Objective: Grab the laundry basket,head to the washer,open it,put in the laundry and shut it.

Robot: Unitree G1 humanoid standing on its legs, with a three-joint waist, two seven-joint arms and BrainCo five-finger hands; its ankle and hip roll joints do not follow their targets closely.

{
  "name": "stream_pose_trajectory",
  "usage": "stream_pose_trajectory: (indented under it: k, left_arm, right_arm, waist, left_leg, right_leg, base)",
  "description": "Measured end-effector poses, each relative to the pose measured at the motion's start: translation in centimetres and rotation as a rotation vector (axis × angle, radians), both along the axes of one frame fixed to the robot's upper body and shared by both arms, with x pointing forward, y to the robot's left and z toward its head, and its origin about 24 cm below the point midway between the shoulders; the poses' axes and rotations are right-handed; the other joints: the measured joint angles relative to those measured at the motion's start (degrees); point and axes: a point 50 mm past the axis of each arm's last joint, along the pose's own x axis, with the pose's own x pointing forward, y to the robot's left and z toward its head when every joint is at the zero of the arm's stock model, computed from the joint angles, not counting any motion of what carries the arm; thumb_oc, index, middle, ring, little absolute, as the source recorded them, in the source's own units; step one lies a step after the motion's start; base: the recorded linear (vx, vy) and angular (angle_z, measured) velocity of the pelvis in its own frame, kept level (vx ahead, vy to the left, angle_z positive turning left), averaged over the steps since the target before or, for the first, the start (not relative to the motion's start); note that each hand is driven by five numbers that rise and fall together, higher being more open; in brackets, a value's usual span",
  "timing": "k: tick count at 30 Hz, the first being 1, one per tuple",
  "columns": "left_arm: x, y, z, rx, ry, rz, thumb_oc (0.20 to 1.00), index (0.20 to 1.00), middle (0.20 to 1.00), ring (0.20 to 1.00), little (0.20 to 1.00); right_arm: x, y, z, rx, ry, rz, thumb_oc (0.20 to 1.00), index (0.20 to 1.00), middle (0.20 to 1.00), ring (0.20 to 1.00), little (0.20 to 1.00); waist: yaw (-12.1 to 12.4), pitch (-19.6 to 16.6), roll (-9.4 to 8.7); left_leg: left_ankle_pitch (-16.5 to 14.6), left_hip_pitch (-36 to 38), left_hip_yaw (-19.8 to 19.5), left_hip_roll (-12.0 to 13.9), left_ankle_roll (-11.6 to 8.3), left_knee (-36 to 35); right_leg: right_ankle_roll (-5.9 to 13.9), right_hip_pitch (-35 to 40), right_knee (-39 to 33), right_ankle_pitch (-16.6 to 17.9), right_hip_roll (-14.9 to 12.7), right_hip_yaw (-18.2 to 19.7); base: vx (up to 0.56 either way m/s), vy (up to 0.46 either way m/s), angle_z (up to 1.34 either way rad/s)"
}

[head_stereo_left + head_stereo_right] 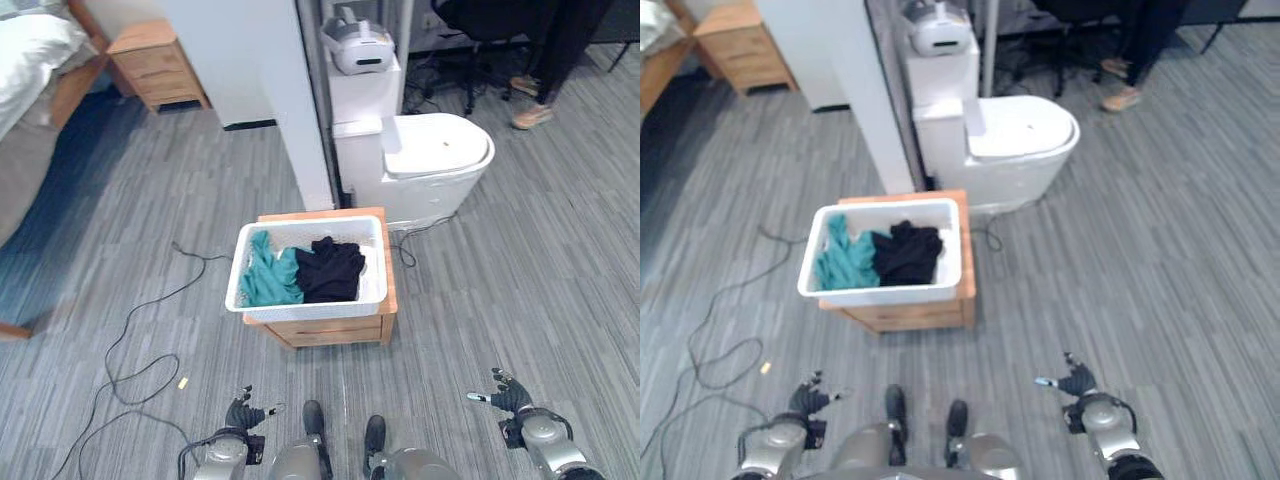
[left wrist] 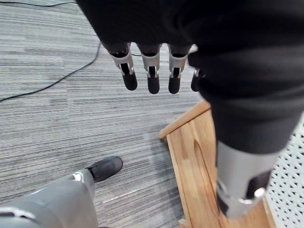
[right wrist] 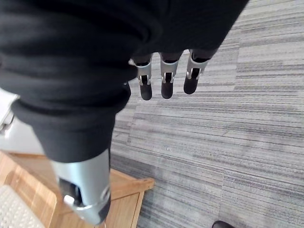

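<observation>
Your robot's left hand (image 2: 156, 57) and right hand (image 3: 164, 71) each show a dark ribbed cover, silver fingers (image 2: 151, 71) with dark tips, and a thick silver thumb (image 3: 90, 190) with a dark tip; the forearms are silver-grey.

Premises: a mock home set inside a lab or office. Evidence: bed (image 1: 30, 60) and wooden nightstand (image 1: 155, 62) at one side; a white toilet (image 1: 430, 160) standing on open grey plank flooring (image 1: 540, 260); office chair (image 1: 480, 40) and loose cables (image 1: 140, 340) nearby.
</observation>
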Motion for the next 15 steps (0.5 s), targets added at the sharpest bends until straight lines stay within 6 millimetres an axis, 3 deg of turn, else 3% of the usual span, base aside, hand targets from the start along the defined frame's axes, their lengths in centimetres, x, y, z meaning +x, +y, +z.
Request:
stream_pose_trajectory:
  k: [3,6,11,12,13,15]
  left_arm:
    - [-0.3,0.2,-0.1,0.004,0.007,0.007,1.0,1.0,1.0,1.0,1.0]
    - [0.7,0.6,0.4,0.017,-0.016,0.004,1.0,1.0,1.0,1.0,1.0]
    - [1.4,2.0,1.2,0.055,-0.045,0.022,1.0,1.0,1.0,1.0,1.0]
    - [1.3,2.6,1.3,0.069,-0.049,0.043,1.0,1.0,1.0,1.0,1.0]
    - [1.4,2.8,1.5,0.076,-0.054,0.045,1.0,1.0,1.0,1.0,1.0]
    - [1.7,3.1,1.8,0.09,-0.066,0.042,1.0,1.0,1.0,1.0,1.0]
  right_arm:
    - [-0.2,-0.1,0.0,-0.008,0.002,-0.006,1.0,1.0,1.0,1.0,1.0]
    - [-0.4,-0.1,-0.2,-0.011,0.009,-0.01,1.0,1.0,1.0,1.0,1.0]
    - [1.0,0.5,0.9,-0.002,-0.059,0.017,1.0,1.0,1.0,1.0,1.0]
    - [2.4,0.7,1.8,-0.001,-0.107,0.032,1.0,1.0,1.0,1.0,1.0]
    - [3.1,0.9,2.2,0.0,-0.128,0.041,1.0,1.0,1.0,1.0,1.0]
    - [4.2,1.1,2.8,-0.001,-0.158,0.051,1.0,1.0,1.0,1.0,1.0]
  waist:
    - [-0.2,-0.1,-0.05]
    - [-0.3,-0.1,-0.17]
    - [-0.2,-0.2,0.39]
    - [0.1,0.0,2.13]
    - [0.1,0.1,2.36]
    - [0.1,0.9,3.36]
  left_leg:
    - [0.6,3.1,0.2,-0.9,0.71,-1.5]
    - [1.0,5.2,0.7,-2.0,1.62,-2.1]
    - [0.6,8.8,1.8,-2.6,4.17,-4.7]
    - [-0.6,9.5,1.6,-1.6,6.6,-6.2]
    - [-0.3,9.3,1.6,-1.9,7.03,-6.5]
    - [-0.1,9.2,1.8,-2.2,8.68,-6.7]
  right_leg:
    - [1.55,2.0,0.0,-1.5,0.5,0.0]
    - [1.16,2.0,0.0,-1.9,0.8,0.3]
    - [1.13,1.5,0.4,-1.9,1.1,1.5]
    - [1.53,-0.9,3.9,-2.9,1.4,2.1]
    - [1.93,-2.6,6.2,-3.3,0.7,2.4]
    - [4.71,-7.1,14.6,-5.9,-0.9,3.0]
  base:
    - [0.16,0.12,-0.42]
    - [0.14,0.177,-0.22]
    - [0.06,0.137,0.02]
    - [0.01,0.117,-0.11]
    - [0.01,0.133,-0.16]
    - [0.02,0.051,-0.03]
